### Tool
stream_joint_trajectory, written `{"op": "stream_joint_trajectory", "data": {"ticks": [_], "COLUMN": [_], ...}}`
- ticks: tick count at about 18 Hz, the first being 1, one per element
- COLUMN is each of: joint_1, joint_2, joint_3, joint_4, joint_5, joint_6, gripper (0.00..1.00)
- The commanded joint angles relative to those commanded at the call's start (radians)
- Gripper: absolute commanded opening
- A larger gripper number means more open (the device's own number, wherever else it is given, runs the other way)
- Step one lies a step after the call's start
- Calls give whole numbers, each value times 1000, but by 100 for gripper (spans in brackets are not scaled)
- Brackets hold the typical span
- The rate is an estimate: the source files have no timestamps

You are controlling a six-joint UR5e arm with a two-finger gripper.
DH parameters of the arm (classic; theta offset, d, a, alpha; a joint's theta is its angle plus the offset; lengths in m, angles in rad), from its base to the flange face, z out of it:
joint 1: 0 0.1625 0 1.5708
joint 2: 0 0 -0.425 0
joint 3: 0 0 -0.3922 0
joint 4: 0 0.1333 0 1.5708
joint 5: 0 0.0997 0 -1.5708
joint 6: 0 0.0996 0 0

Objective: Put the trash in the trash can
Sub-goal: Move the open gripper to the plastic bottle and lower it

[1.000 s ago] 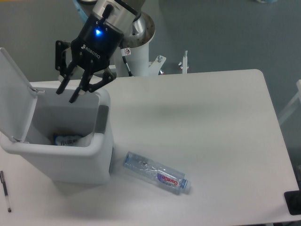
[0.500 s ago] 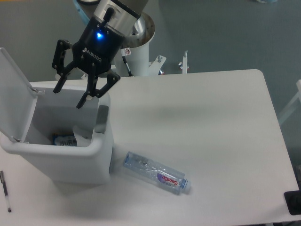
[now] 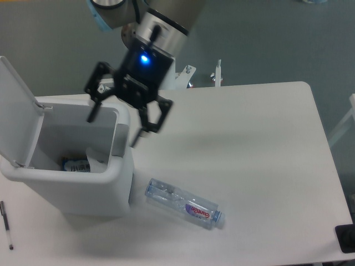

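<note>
The white-grey trash can (image 3: pixel 83 194) stands at the table's left with its lid flipped open to the left. Inside it lies a crumpled white wrapper (image 3: pixel 95 160) beside a bluish item. A clear plastic bottle (image 3: pixel 183 203) with a pink-and-blue label lies on its side on the table, right of the can. My gripper (image 3: pixel 113 130) hangs open above the can's right rim, its fingers spread wide with nothing between them. It is above and left of the bottle, well apart from it.
A thin black pen (image 3: pixel 6 224) lies at the table's front left corner. A dark object (image 3: pixel 346 238) sits at the front right edge. The arm's white base (image 3: pixel 161 66) stands behind the table's back edge.
The gripper opened over the can, where the white wrapper already lay. It has since moved right, from over the can's opening to over its right rim.
</note>
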Motion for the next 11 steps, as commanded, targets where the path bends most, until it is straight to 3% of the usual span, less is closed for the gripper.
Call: {"op": "stream_joint_trajectory", "data": {"ticks": [4, 7, 11], "joint_1": [74, 86, 85], "joint_2": [-86, -106, -130], "joint_3": [8, 23, 38], "joint_4": [-2, -5, -6], "joint_5": [60, 66, 94], "joint_6": [6, -23, -208], "gripper": [100, 100, 100]}}
